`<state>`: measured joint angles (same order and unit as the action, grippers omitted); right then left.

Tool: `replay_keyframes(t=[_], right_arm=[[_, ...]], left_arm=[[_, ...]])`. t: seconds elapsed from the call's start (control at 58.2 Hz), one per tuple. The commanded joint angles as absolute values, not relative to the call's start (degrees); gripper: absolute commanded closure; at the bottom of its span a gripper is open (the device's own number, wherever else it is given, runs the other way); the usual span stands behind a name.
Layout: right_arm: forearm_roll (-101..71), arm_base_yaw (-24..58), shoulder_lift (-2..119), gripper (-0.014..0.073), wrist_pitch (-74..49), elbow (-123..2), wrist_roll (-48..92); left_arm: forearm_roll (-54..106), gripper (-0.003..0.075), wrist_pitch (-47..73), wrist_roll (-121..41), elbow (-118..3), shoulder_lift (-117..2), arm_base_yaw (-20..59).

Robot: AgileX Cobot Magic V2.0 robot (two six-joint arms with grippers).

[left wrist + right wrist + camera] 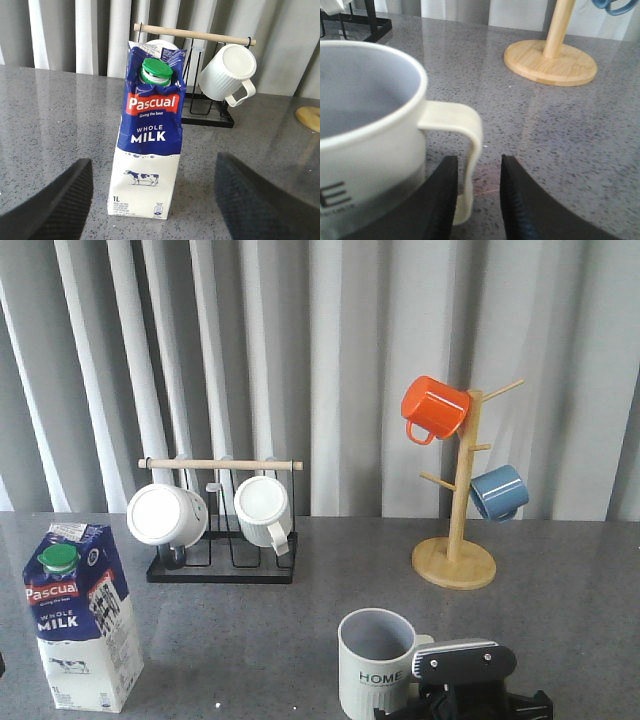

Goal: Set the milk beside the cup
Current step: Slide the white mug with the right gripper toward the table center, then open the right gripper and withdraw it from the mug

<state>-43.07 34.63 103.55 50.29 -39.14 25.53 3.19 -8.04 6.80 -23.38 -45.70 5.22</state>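
At table front, we see right gripper (pixel 476 197) fingers straddling cup (pixel 375 665) handle, contact unclear; left gripper (pixel 152 200) spread before milk (pixel 149 135), fingertips cropped.

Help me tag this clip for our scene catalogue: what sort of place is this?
Likely a staged kitchen-style test bench, not a real kitchen: a grey speckled table backed by a plain curtain, set only with a mug rack, a wooden mug tree, the milk and the cup.

Your front view faced the curtain across the table; both wrist cameras sat low, sharing the black rack (pixel 222 568).
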Motion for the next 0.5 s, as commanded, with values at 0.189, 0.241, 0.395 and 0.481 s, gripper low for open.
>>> replay_keyframes(t=[0.189, 0.241, 0.395, 0.481], right_arm=[[-40.11, 35.28, 96.48, 0.0355, 54.42, -33.6, 23.99], [-39.39, 35.34, 94.92, 0.0355, 54.45, -32.09, 23.67], [-32.7, 35.81, 88.59, 0.0355, 51.98, -28.45, 23.54], [-26.82, 35.35, 83.96, 0.0355, 45.61, -28.34, 25.89]], left_arm=[[3.34, 0.0217, -12.23, 6.72, -25.34, -45.54, 5.25], [3.34, 0.0217, -12.23, 6.72, -25.34, -45.54, 5.25], [3.34, 0.0217, -12.23, 6.72, -25.34, -45.54, 5.25], [3.34, 0.0217, -12.23, 6.72, -25.34, -45.54, 5.25]])
